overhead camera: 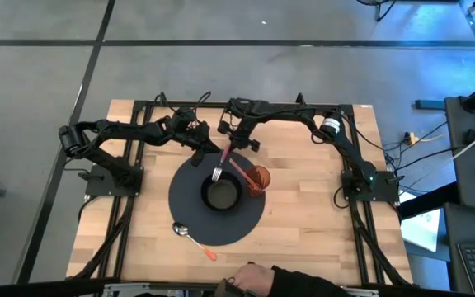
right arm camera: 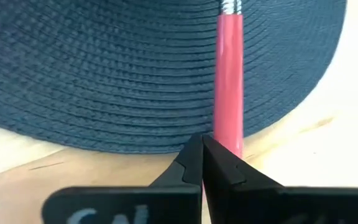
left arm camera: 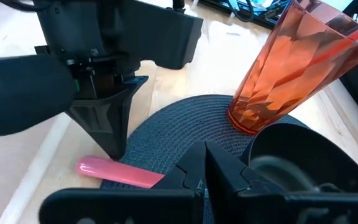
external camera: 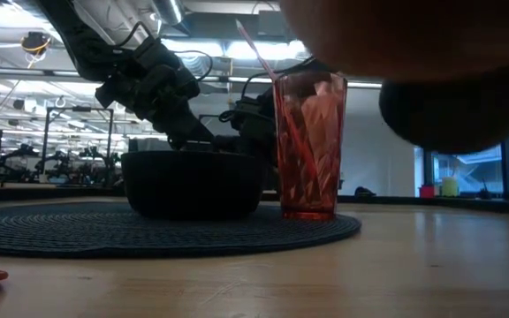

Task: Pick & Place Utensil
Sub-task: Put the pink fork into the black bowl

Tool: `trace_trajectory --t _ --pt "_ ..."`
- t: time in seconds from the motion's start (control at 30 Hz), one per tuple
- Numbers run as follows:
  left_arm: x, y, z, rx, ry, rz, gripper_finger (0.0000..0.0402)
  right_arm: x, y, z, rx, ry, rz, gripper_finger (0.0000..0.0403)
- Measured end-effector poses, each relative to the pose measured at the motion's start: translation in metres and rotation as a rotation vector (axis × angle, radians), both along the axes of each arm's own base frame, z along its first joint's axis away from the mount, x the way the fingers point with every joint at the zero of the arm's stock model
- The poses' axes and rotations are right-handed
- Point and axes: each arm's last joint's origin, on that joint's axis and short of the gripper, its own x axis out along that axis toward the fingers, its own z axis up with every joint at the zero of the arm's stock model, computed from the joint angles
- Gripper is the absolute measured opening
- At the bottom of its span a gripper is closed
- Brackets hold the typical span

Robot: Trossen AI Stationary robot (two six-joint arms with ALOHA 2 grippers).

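Observation:
A fork with a pink handle (overhead camera: 220,165) lies slanted at the far side of the dark round mat (overhead camera: 188,210). Its tines are at the far rim of the black bowl (overhead camera: 221,198), and its handle end is at the mat's far edge. My right gripper (right arm camera: 202,143) is shut, tips down beside the handle's free end. My left gripper (left arm camera: 204,155) is shut and raised near the fork's handle. A red cup (overhead camera: 259,177) right of the bowl holds another pink-handled utensil (overhead camera: 242,169). A spoon with an orange handle (overhead camera: 190,235) lies on the mat's near edge. My right gripper points down from above, and its shut tips (left arm camera: 114,152) stand against the fork's pink handle near its free end (right arm camera: 229,124). The handle runs beside and under one finger, not between the two. I cannot tell whether the finger touches it. My left gripper is well above the fork and does not touch it.
The bowl (external camera: 193,181) and the cup (external camera: 309,146) stand close together on the mat. A person's hand (overhead camera: 254,280) is at the table's near edge and blocks the upper right of the low view. Bare wood lies left and right of the mat.

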Motion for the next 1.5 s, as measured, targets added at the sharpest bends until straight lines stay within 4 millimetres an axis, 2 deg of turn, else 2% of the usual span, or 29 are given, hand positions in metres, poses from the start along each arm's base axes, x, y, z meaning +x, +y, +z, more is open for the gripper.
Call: trace_trajectory --t 0.33,0.43,0.6,0.83,0.97,1.1,1.3,1.4,1.5 --pt "0.0 0.001 0.0 0.009 0.0 0.0 0.0004 0.004 -0.002 0.015 0.012 -0.004 -0.012 0.0001" --pt "0.0 0.001 0.0 0.009 0.001 0.0 0.0004 0.003 -0.002 0.015 0.008 0.002 -0.012 0.0015" --pt "-0.001 0.0 -0.001 0.013 0.005 -0.003 0.0004 0.008 0.007 0.014 -0.084 0.026 -0.003 0.0084" --pt "-0.001 0.0 -0.001 0.029 0.003 -0.011 0.0004 0.014 0.013 0.015 -0.063 -0.008 -0.007 0.0214" --pt "-0.001 0.0 -0.001 0.024 0.01 -0.011 0.0004 0.017 0.011 0.017 -0.073 -0.045 -0.022 0.0249" --pt "-0.001 0.0 -0.002 0.021 0.015 -0.012 0.0004 0.02 0.01 0.009 -0.077 -0.048 -0.022 0.0242" --pt "-0.001 0.0 -0.002 0.032 0.014 -0.017 0.0004 0.024 0.011 -0.005 -0.116 -0.032 -0.012 0.0206" --pt "-0.001 0.0 -0.002 0.035 0.014 -0.019 0.0004 0.025 0.012 -0.005 -0.12 -0.026 -0.021 0.0177" --pt "-0.001 0.0 -0.002 0.038 0.013 -0.02 0.0004 0.024 0.011 -0.006 -0.138 -0.018 -0.024 0.0132"
